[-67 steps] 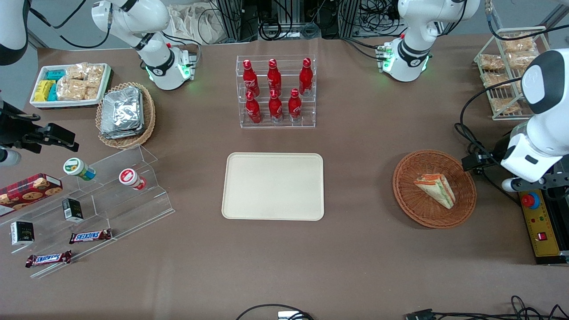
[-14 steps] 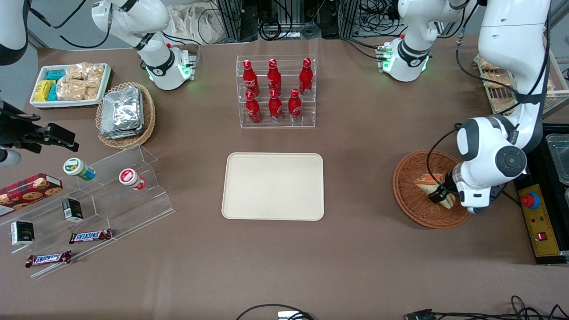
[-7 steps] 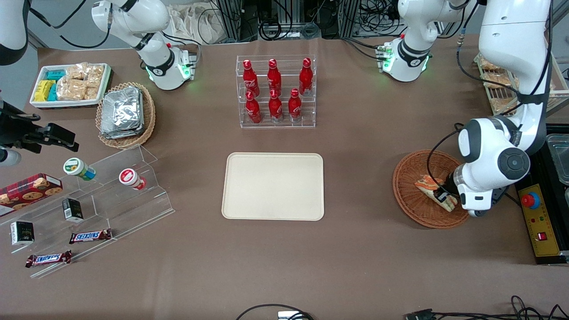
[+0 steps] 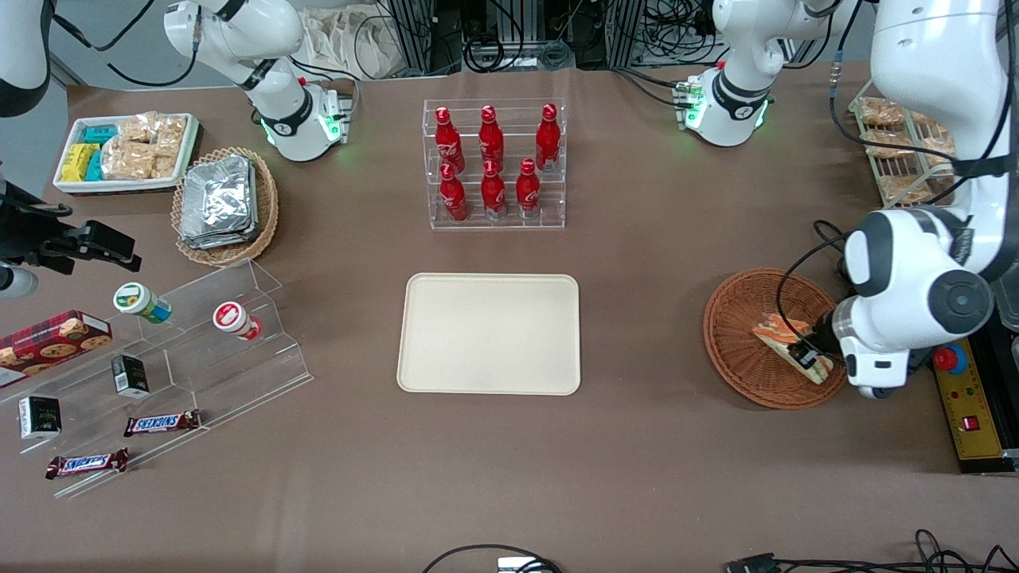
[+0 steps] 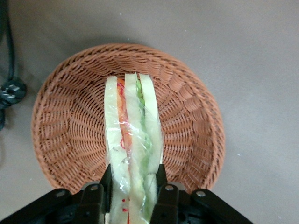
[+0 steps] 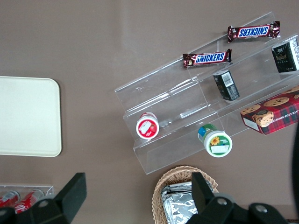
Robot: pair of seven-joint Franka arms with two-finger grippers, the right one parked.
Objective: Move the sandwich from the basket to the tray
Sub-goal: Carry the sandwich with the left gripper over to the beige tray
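The sandwich, a clear-wrapped wedge with orange and green layers, hangs edge-up over the reddish-brown wicker basket. My left gripper is shut on its wide end. In the left wrist view the black fingers press both bread faces of the sandwich, with the gripper above the basket, most of whose rim shows beneath. The sandwich looks raised off the weave. The cream tray lies bare at the table's middle, toward the parked arm from the basket.
A clear rack of red bottles stands farther from the front camera than the tray. A wire snack rack and a yellow control box flank the basket. A tan basket of foil packets and an acrylic shelf sit at the parked arm's end.
The left arm came down over the basket and its gripper shut on the sandwich. Over the last second the wrist rose and shifted toward the working arm's end, carrying the sandwich along.
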